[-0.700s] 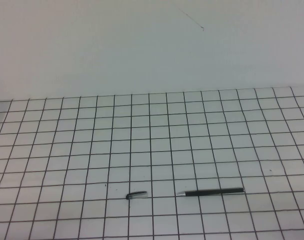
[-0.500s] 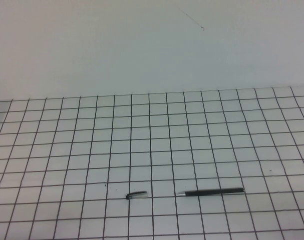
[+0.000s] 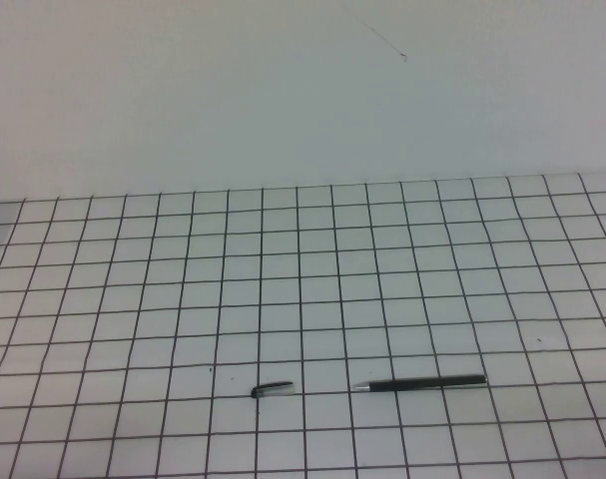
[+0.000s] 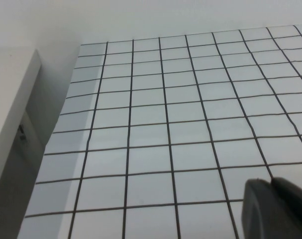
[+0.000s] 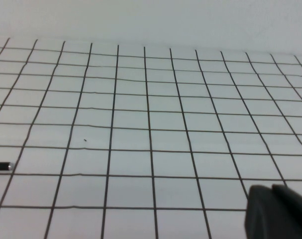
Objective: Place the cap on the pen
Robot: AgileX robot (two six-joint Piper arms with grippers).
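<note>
Task not begun, by the look of it: pen (image 3: 420, 382) lies flat on the gridded table (image 3: 312, 269), near its front edge and right of centre, silver tip pointing toward the cap (image 3: 272, 389), which lies well apart to the pen's left, roughly in line w/ it. Cap not on pen; both untouched, nothing holding either. Neither arm shows in high view. Left gripper (image 4: 276, 209) seen only as a dark corner of its body in left wrist view, above bare grid at table's left side beside a white wall or panel (image 4: 14, 114); can't tell how its jaws stand. Right gripper (image 5: 278, 211) likewise just a dark corner in right wrist view, over grid squares, w/ one end of the pen (image 5: 1, 167) at frame edge well off from it; jaw state can't be told either. Left to do, as I judge: pick up pen and cap, one per arm, line up tip w/ cap mouth, press together, i.e. everything. Vs earlier high-view frames: no change, pen and cap in same squares, no arm entered
</note>
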